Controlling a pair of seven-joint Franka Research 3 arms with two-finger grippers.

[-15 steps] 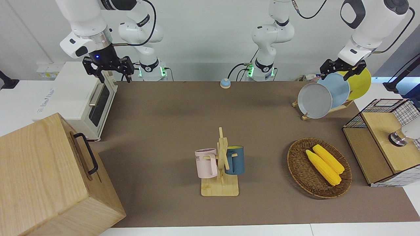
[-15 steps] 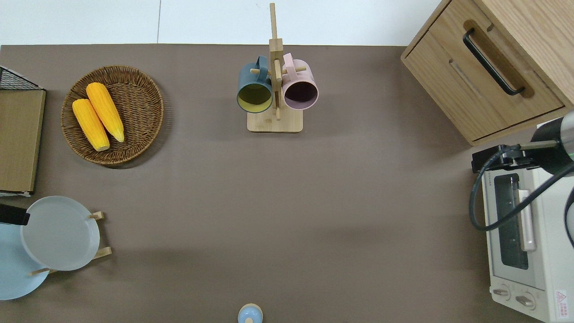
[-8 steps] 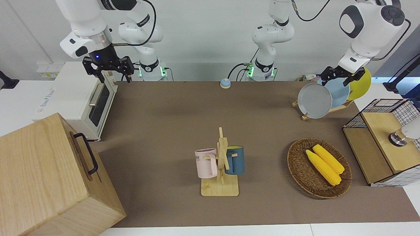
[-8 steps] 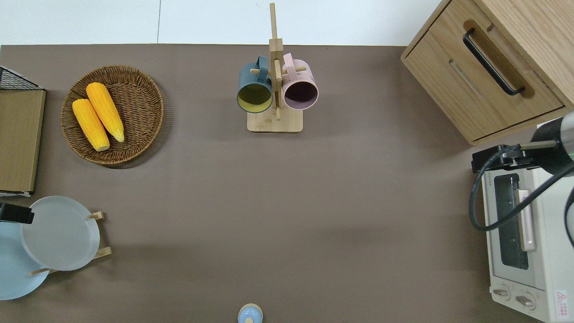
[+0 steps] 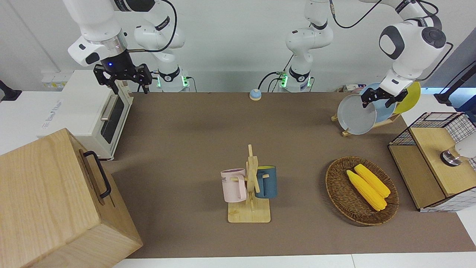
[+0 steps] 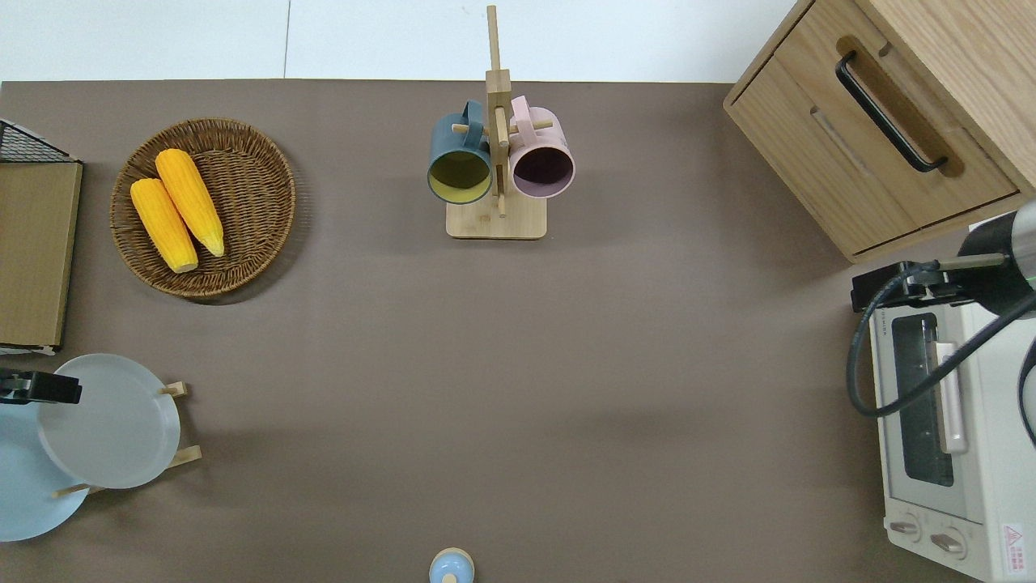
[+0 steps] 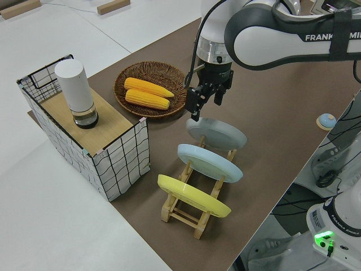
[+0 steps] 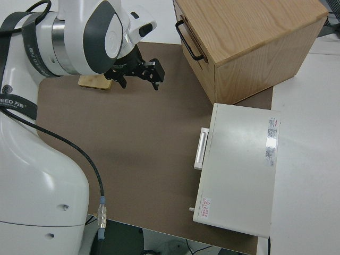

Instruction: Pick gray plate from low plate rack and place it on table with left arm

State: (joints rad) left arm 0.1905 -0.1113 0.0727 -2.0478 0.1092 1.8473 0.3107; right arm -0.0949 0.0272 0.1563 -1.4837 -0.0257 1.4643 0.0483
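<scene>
The gray plate (image 5: 355, 115) stands tilted in the slot of the low plate rack (image 5: 346, 132) farthest from the robots, at the left arm's end of the table (image 5: 186, 130). The plate also shows in the overhead view (image 6: 109, 425) and the left side view (image 7: 217, 134). A light blue plate (image 7: 208, 161) and a yellow plate (image 7: 192, 195) stand in the nearer slots. My left gripper (image 7: 206, 108) is open and hangs just above the gray plate's top rim, apart from it. It also shows in the front view (image 5: 382, 101) and at the overhead view's edge (image 6: 36, 389). The right gripper (image 5: 122, 80) is open and parked.
A wicker basket (image 5: 336, 186) with two corn cobs lies farther from the robots than the rack. A wire crate (image 5: 461, 126) with a white cylinder stands at the table's end. A mug stand (image 5: 251, 186) holds two mugs mid-table. A wooden cabinet (image 5: 55, 201) and a toaster oven (image 5: 85, 111) stand at the right arm's end.
My left gripper has come down from over the light blue plate toward the gray plate's top rim, and its wrist has turned. The plates and the right arm have not moved.
</scene>
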